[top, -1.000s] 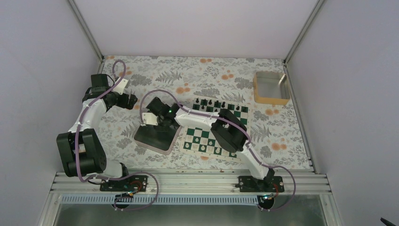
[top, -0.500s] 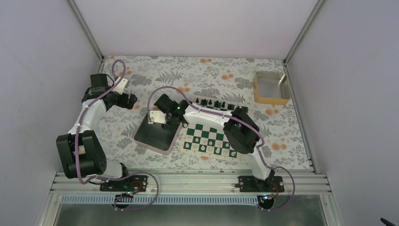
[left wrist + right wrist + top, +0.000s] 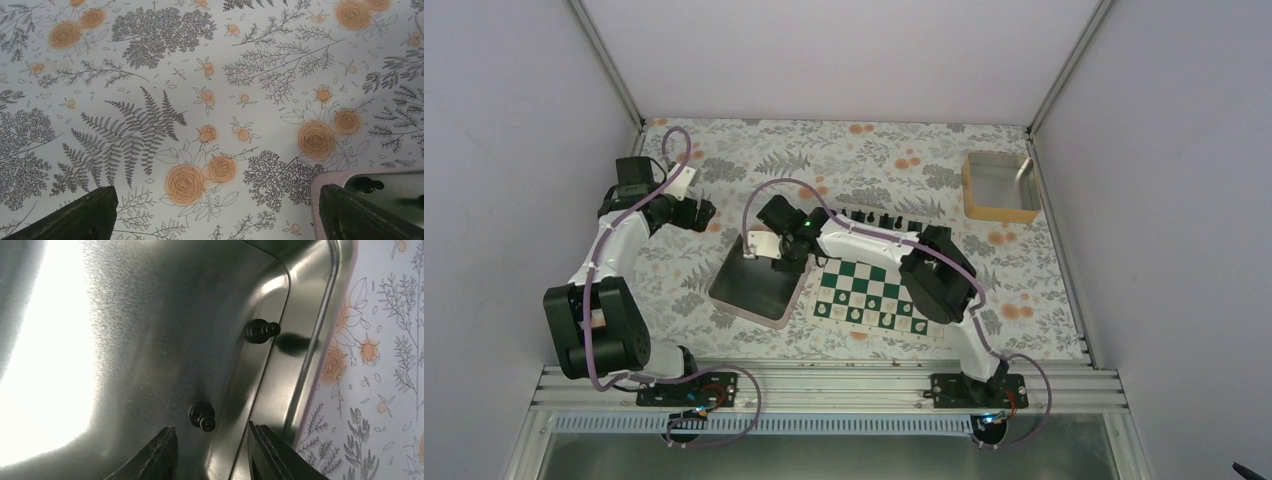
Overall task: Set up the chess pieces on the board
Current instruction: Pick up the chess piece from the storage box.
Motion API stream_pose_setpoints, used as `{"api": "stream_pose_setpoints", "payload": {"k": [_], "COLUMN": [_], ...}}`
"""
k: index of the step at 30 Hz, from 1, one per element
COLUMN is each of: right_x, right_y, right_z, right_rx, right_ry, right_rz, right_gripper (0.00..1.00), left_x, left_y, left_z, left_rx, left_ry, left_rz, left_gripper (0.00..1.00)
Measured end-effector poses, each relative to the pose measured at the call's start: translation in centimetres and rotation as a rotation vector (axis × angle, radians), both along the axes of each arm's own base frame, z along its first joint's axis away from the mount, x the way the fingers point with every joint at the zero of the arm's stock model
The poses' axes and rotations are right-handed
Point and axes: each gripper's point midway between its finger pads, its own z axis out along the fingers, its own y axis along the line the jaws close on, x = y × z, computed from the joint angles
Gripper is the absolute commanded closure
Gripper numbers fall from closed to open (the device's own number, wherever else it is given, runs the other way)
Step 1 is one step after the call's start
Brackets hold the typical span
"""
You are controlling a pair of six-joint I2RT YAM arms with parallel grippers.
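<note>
Soft even light overhead, hard glare at my right wrist.
The tray (image 3: 60, 365) floor blows out white there; near fingers (image 3: 162, 455) blur, while the tabletop (image 3: 250, 60) print reads crisp.

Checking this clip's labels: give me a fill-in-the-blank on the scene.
The right wrist view shows ___ black chess pieces in the metal tray.
From above, the tray sits ___ of the board.
The ___ gripper hangs open over the floral tablecloth.
Answers: two; left; left.
</note>
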Motion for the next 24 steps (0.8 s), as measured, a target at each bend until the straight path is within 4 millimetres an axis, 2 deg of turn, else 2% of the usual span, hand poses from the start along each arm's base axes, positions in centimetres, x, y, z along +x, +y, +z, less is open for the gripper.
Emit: {"api": "stream_pose_setpoints", "payload": {"k": [13, 18, 24], "right_x": [-0.5, -0.1, 0.2], "right_y": [0.2, 0.2, 0.0], "right_z": [-2.3, -2.1, -2.9], "right_rx": [-0.028, -0.024, -0.027], "right_ry": [0.054, 0.053, 0.077], "right_rz": [0.015, 0.008, 0.004], "right_gripper": [0.63, 0.7, 0.74], "left_x": [0.0, 0.0, 0.0], "left_y": [0.0, 0.0, 0.0], "left_z": [0.0, 0.0, 0.0], "left_rx": [0.0, 0.0, 0.002], "left_ry": [0.0, 0.0, -0.001], "left_rz": [0.0, -0.001, -0.002], "left_gripper": [0.0, 0.0, 0.0]}}
